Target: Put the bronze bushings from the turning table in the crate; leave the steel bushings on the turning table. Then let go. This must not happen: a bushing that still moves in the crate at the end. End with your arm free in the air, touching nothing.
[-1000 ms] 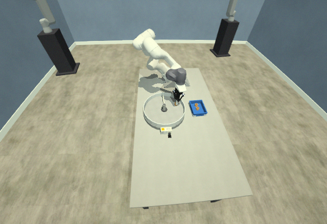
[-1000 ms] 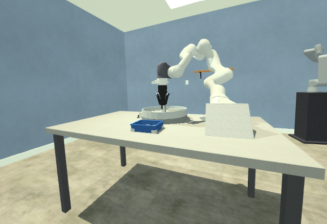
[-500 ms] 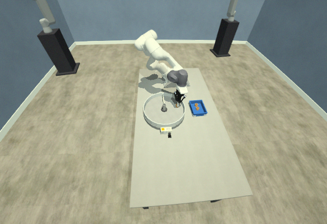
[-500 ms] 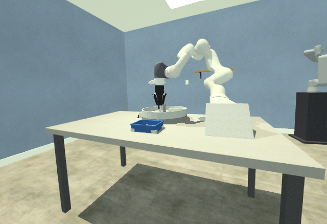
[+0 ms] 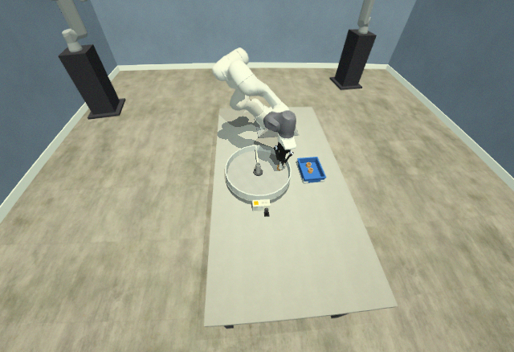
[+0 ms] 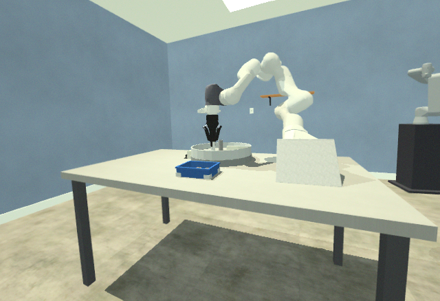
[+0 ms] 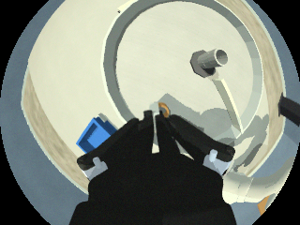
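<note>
My gripper (image 5: 281, 166) (image 6: 213, 146) (image 7: 154, 109) points down inside the walled turning table (image 5: 246, 182) (image 6: 222, 155) (image 7: 155, 52), low near its crate-side wall, with its fingers shut. One bronze bushing (image 5: 278, 168) (image 7: 164, 110) shows right beside the fingertips, on the centre-post side, partly hidden behind them. No gap with a bushing in it shows between the fingers. The blue crate (image 5: 317, 171) (image 6: 192, 172) (image 7: 95, 136) holds two bronze bushings, one farther back (image 5: 308, 164) and one nearer the middle (image 5: 310, 170). I can make out no steel bushing.
A grey centre post (image 5: 258, 169) (image 6: 221, 145) (image 7: 213, 58) stands in the turning table, with a pale bar (image 5: 256, 155) (image 7: 227, 103) running from it to the wall. A small white box (image 5: 261, 205) with a yellow patch sits outside the front wall. A white block (image 6: 307, 163) stands near the arm's base.
</note>
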Tool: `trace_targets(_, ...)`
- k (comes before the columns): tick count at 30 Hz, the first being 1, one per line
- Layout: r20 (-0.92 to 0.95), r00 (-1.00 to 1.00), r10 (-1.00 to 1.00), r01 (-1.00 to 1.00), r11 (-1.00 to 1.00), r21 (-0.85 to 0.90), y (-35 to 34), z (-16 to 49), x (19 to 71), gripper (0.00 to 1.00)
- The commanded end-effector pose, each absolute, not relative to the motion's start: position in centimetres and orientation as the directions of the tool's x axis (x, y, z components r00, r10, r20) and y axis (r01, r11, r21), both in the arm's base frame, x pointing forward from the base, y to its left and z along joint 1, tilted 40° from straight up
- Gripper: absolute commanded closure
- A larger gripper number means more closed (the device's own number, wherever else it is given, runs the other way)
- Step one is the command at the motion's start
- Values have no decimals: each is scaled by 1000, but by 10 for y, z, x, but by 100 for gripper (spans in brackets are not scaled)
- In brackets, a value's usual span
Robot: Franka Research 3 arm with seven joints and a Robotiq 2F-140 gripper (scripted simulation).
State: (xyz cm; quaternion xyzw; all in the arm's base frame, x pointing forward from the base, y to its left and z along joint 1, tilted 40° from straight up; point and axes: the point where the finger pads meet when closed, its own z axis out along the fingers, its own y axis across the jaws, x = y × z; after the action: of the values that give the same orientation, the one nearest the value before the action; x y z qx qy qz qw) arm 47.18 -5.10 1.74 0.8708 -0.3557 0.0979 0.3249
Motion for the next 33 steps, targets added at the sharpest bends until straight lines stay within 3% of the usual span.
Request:
trace_targets(1,389,739,-550,-670,-540,510,-54,16,478,100)
trace_targets(33,389,739,-550,-670,-540,510,-60,19,511,100)
